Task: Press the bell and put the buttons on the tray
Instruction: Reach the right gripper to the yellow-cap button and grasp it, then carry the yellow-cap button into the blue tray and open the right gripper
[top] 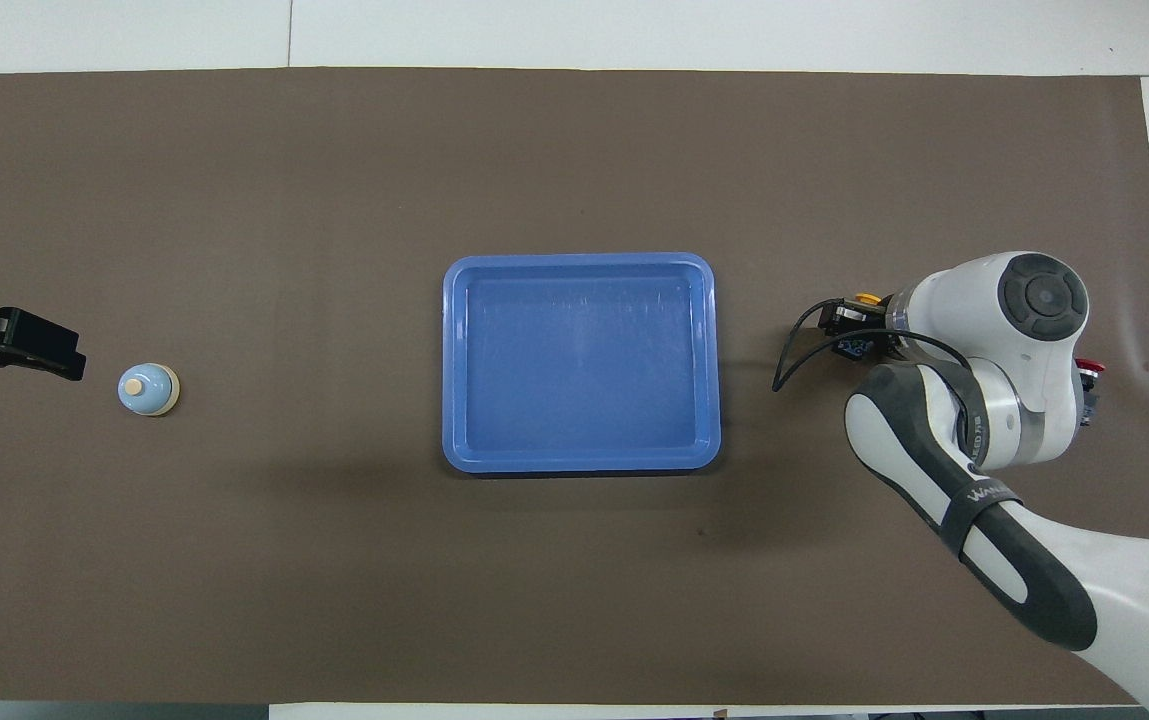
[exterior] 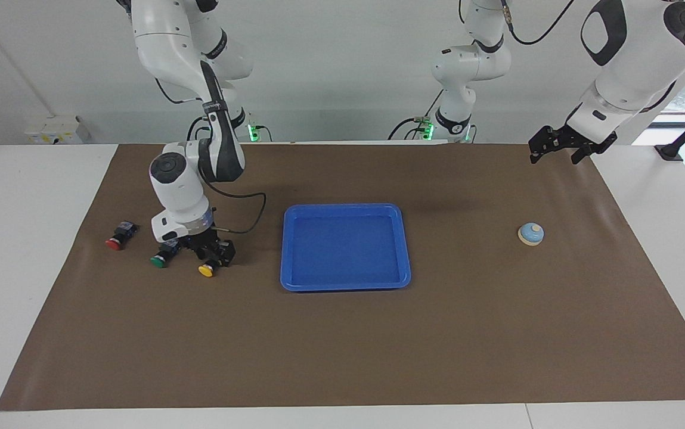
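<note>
My right gripper (exterior: 213, 256) is down on the mat at the right arm's end, its fingers starting to close on the black-and-blue body of the yellow button (exterior: 205, 270), which lies on its side. Beside it lie the green button (exterior: 160, 258) and the red button (exterior: 117, 238), both free. In the overhead view the right arm hides the green one; the yellow cap (top: 867, 298) and the red cap (top: 1089, 368) peek out beside the right gripper (top: 856, 332). The blue tray (exterior: 345, 209) (top: 579, 263) sits mid-table with nothing in it. My left gripper (exterior: 557, 156) (top: 14, 345) hangs open in the air near the bell (exterior: 531, 233) (top: 148, 389), apart from it.
A brown mat (exterior: 378, 345) covers most of the white table. A black cable (exterior: 247, 223) loops from the right wrist toward the tray.
</note>
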### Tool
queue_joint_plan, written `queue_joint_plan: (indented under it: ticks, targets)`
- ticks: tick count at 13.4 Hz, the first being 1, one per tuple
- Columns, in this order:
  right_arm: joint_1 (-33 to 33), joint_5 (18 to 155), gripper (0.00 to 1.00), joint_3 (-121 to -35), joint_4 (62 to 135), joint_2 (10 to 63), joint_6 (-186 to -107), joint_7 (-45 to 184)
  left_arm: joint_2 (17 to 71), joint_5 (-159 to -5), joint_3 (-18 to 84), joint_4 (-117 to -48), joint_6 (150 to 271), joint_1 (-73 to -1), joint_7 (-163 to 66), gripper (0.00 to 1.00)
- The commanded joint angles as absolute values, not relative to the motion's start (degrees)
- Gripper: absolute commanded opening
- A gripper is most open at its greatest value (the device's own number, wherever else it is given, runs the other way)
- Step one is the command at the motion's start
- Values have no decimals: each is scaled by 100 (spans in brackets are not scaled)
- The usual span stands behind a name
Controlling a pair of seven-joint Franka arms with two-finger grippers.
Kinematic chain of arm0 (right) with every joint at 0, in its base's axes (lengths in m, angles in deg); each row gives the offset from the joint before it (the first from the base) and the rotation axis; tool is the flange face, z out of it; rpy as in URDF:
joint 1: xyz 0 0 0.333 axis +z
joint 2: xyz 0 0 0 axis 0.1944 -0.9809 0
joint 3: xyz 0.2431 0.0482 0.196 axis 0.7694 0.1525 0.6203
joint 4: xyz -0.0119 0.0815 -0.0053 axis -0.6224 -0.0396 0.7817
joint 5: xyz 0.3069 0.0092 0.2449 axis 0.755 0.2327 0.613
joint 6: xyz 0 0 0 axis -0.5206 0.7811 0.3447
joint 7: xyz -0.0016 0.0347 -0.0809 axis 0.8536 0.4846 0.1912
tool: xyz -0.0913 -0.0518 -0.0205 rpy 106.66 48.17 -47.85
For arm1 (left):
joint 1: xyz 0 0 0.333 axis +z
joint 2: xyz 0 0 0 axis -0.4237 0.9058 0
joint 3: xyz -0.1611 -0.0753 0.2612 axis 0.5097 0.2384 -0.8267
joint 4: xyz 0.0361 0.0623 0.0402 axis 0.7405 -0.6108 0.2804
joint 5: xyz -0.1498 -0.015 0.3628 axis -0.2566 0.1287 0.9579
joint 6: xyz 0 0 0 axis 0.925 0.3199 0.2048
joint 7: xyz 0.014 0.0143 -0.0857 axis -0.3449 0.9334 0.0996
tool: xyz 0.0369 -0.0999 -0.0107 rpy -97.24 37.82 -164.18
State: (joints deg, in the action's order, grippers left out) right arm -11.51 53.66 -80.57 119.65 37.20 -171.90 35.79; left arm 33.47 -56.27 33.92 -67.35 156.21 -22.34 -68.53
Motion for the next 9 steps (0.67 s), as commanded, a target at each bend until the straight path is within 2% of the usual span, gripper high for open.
queue_joint_plan:
  ticks: [1, 3, 5, 7, 9]
  targets:
    - [-1165, 5234, 0, -8019, 11853, 3663, -17166, 3383, 3301, -5596, 3402, -6717, 15562, -2217, -6840, 100]
    - [-1165, 5234, 0, -8010, 11574, 3672, -16765, 3392, 3301, -5596, 3402, -6717, 15571, -2217, -6840, 100]
    - [-1095, 5217, 0, -7984, 10881, 3663, -15853, 3427, 3301, -5596, 3394, -6717, 15562, -2217, -6840, 100]
    - [-657, 5225, 0, -7984, 10204, 3619, -15043, 3445, 3301, -5596, 3402, -6717, 15562, -2217, -6840, 100]
    - [-61, 5295, 0, -7984, 9685, 3479, -14619, 3436, 3301, -5596, 3394, -6717, 15562, -2217, -6840, 100]
